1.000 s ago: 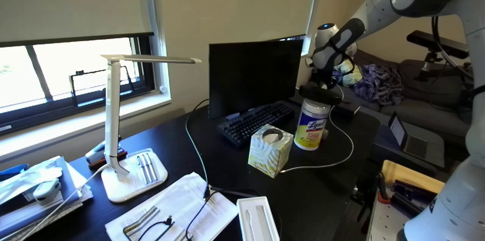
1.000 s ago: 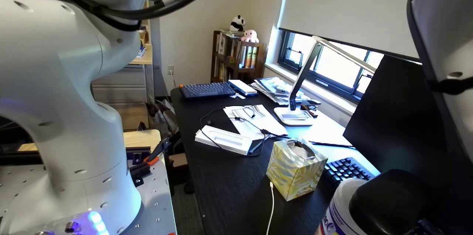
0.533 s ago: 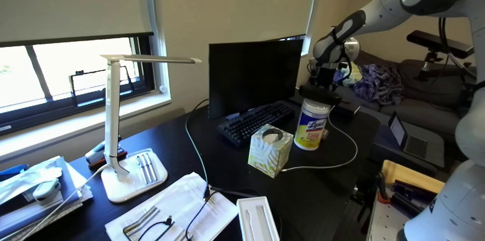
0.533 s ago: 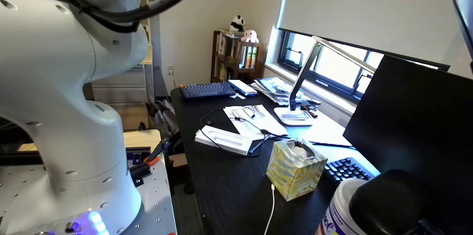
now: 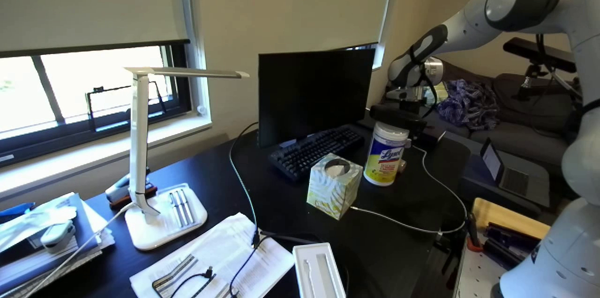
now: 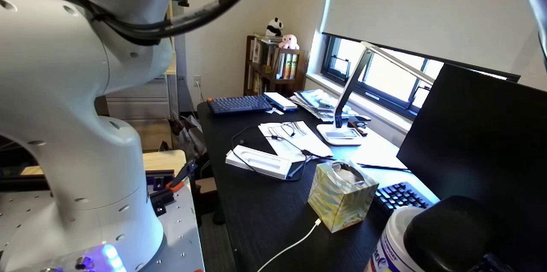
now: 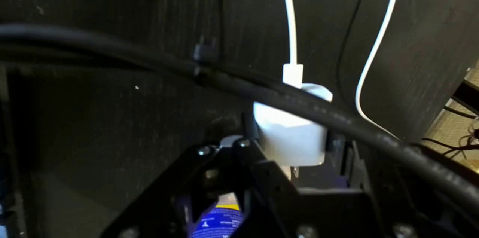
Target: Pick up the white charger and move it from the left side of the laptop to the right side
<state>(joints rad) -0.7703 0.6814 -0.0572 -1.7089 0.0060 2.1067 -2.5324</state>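
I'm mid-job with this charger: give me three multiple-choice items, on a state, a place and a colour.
1. The white charger is: A lying on the papers; B out of every view; C gripped by the end effector.
2. The tissue box is: A on the desk; B on the windowsill; C on the sofa.
3. The charger's cable is: A red; B white; C green.

1 C: the wrist view shows it held between the jaws.
2 A: in an exterior view its base meets the desk's surface.
3 B: it shows white in the wrist view.
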